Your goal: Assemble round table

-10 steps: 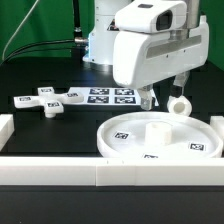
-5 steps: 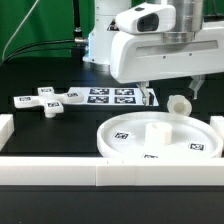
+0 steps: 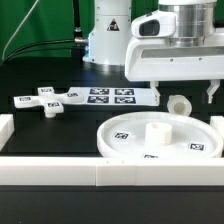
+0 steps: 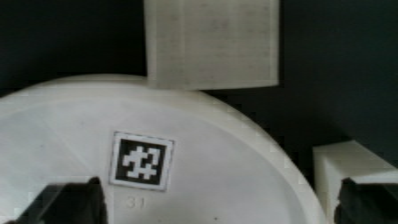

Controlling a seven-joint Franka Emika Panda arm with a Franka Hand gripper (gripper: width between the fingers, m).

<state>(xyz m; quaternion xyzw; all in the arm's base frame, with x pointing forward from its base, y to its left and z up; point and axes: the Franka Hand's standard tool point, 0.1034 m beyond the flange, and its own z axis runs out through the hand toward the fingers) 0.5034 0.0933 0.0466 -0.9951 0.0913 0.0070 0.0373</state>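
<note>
The large rimmed round disc (image 3: 125, 133) with its central hub (image 3: 157, 130) lies near the front rail. In the wrist view the disc (image 4: 231, 140) fills the lower part, showing one tag. The short thick cylinder (image 3: 180, 103) lies behind the disc. The cross-shaped piece (image 3: 45, 101) lies at the exterior view's left. My gripper (image 3: 181, 95) hangs open and empty above the disc's right side, its fingers (image 3: 152, 93) either side of the cylinder in the picture. In the wrist view the gripper (image 4: 217, 208) has dark fingertips (image 4: 71, 205) wide apart over the disc.
The marker board (image 3: 112, 96) lies behind the disc. White border rails run along the front (image 3: 60, 168) and the sides (image 3: 5, 125). In the wrist view a white slab (image 4: 214, 45) shows beyond the disc and another white piece (image 4: 356, 165) beside it.
The arm has moved toward the exterior view's right, from over the disc to over the disc's right side, in front of the cylinder. The gripper stays open and empty. The parts have not moved.
</note>
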